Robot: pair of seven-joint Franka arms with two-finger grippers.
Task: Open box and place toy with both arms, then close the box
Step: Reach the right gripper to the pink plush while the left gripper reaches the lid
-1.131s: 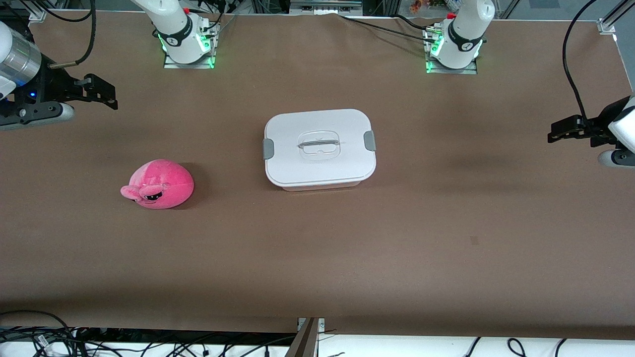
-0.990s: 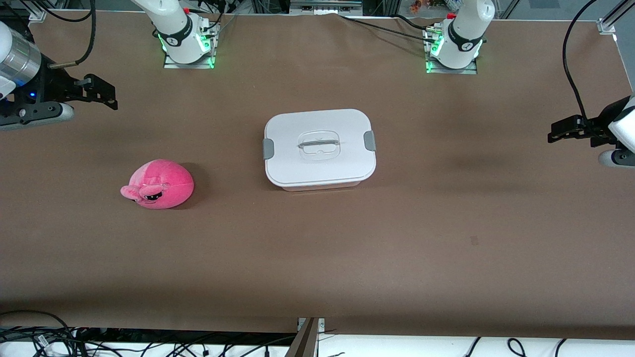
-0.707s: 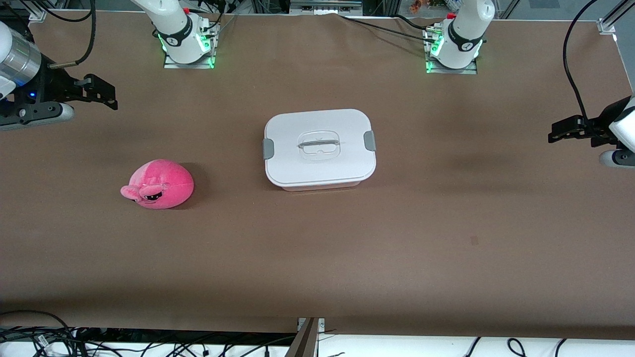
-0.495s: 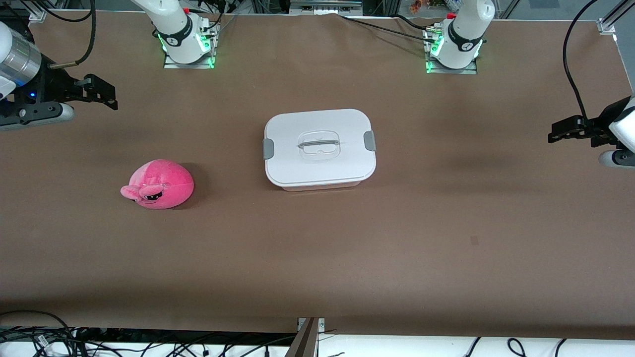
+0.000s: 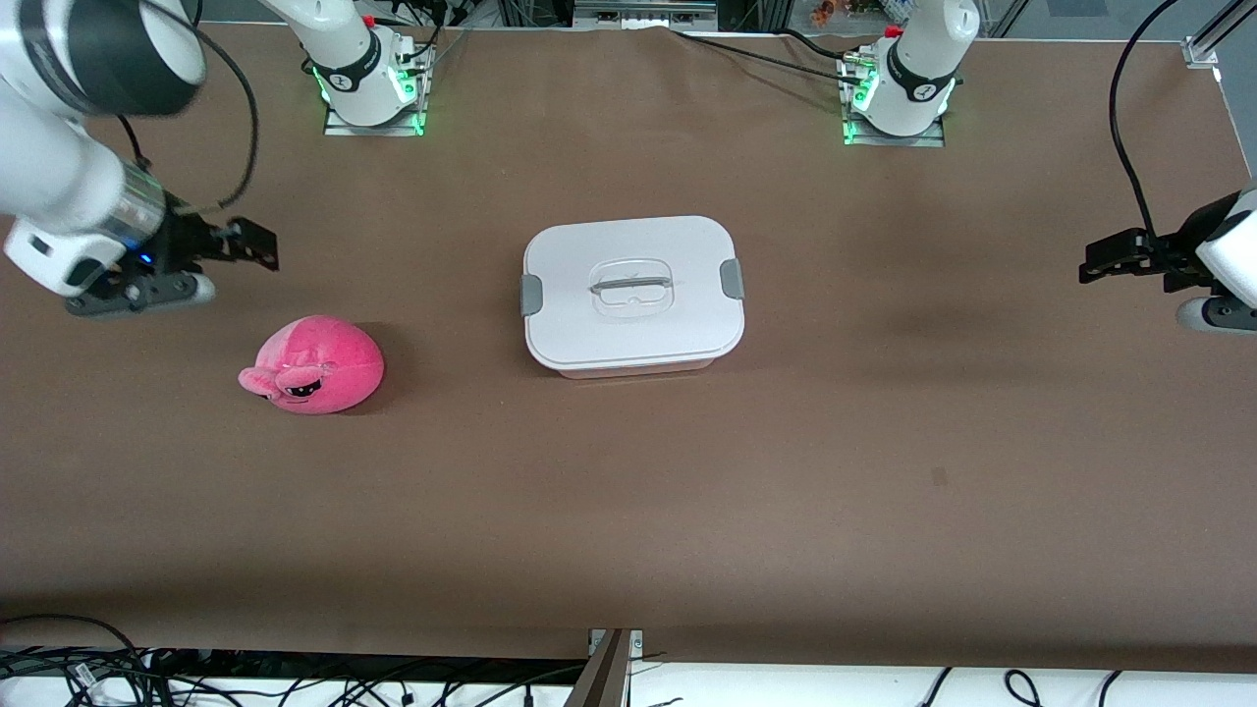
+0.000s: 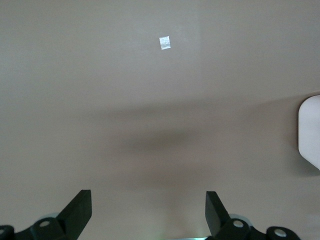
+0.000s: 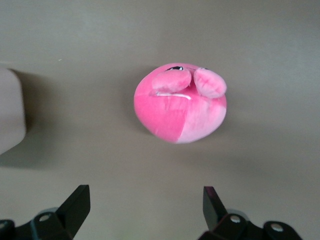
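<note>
**Box lidded, toy on table, both grippers in the air**

Front view. One box (image 5: pixel 633 295) sat mid-table: a rounded-rectangular tub with a white lid (image 5: pixel 628 255), two grey side clips (one at 3 o'clock (image 5: pixel 732 279), one at 9 o'clock (image 5: pixel 530 294)) and a clear recessed handle (image 5: pixel 633 287) in the lid's centre. The lid was on. One toy (image 5: pixel 314 365), a round bright pink plush with small ears and a scowling black-and-white face, lay on the brown table (image 5: pixel 786 491) toward the right arm's end, at about 8 o'clock from the box and well apart from it. Two arms counted. The right gripper (image 5: pixel 265 245) hung over bare table at about 11 o'clock from the toy. The left gripper (image 5: pixel 1090 267) hung over the left arm's end of the table, at 3 o'clock from the box, and waited. Finger spacing could not be judged here.

Left wrist view. The left gripper's (image 6: pixel 148 210) two fingers (image 6: pixel 80 210) were spread wide over bare table. One lid corner (image 6: pixel 310 130) and one small pale tape square (image 6: pixel 164 43) showed, the latter not made out from the front.

Right wrist view. The right gripper's (image 7: pixel 145 207) fingers (image 7: pixel 77 205) were spread wide, holding nothing. The toy (image 7: pixel 180 102) lay clear of them; its two ears (image 7: pixel 210 82) showed plainly, its face barely. One box corner (image 7: pixel 11 112) showed.
</note>
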